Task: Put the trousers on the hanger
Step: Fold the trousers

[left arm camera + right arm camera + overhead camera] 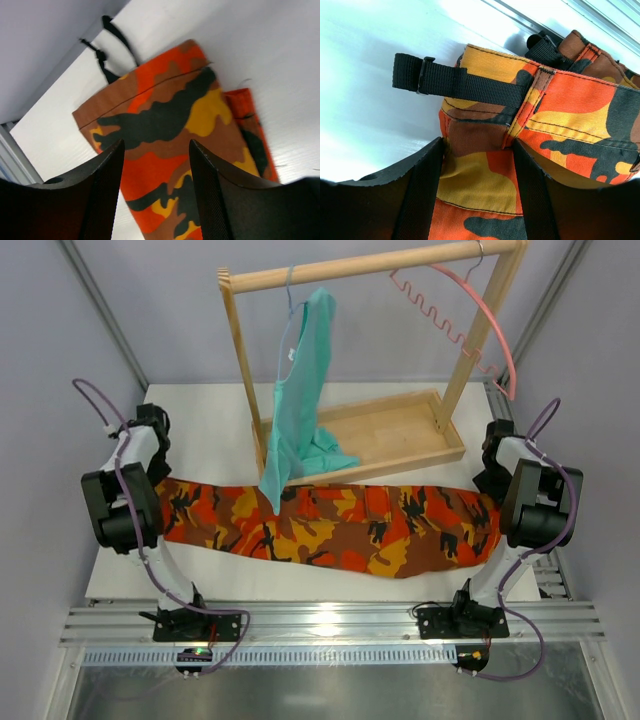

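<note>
So the trousers (330,525) are lying flat across the desk (200,430), leg ends at the left and waist at the right. The pink hanger (493,322) is up on the wooden rack (350,275), well apart from them. The 2 claws are both released: the left claw (156,150) hangs over the leg end and the right claw (477,150) over the waistband, neither pinching cloth. We'd grab the waist square, skip the black strap (450,80), and steer clear of the teal top (300,410).
</note>
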Motion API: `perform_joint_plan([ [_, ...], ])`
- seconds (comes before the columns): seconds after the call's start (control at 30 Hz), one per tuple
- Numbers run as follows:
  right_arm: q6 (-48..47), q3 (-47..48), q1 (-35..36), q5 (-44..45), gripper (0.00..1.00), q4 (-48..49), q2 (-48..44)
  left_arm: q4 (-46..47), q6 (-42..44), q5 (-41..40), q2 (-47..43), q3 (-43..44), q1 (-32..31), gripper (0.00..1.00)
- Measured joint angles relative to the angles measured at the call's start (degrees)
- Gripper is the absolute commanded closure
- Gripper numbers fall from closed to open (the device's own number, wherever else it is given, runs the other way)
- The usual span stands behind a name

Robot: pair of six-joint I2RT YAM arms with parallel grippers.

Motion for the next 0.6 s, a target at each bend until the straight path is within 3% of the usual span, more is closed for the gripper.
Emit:
perform_joint_plan([
  [0.3,-0.92,0.00,0.26,-2.36,0.40,1.36,-0.13,5.79,-5.25,10.05,-10.58,-17.16,11.89,0.46],
  [0.6,-1.29,-0.81,0.33,-4.61,0.40,2.84,-1.31,8.87,-9.01,13.75,-15.26,-23.91,13.14,0.52],
])
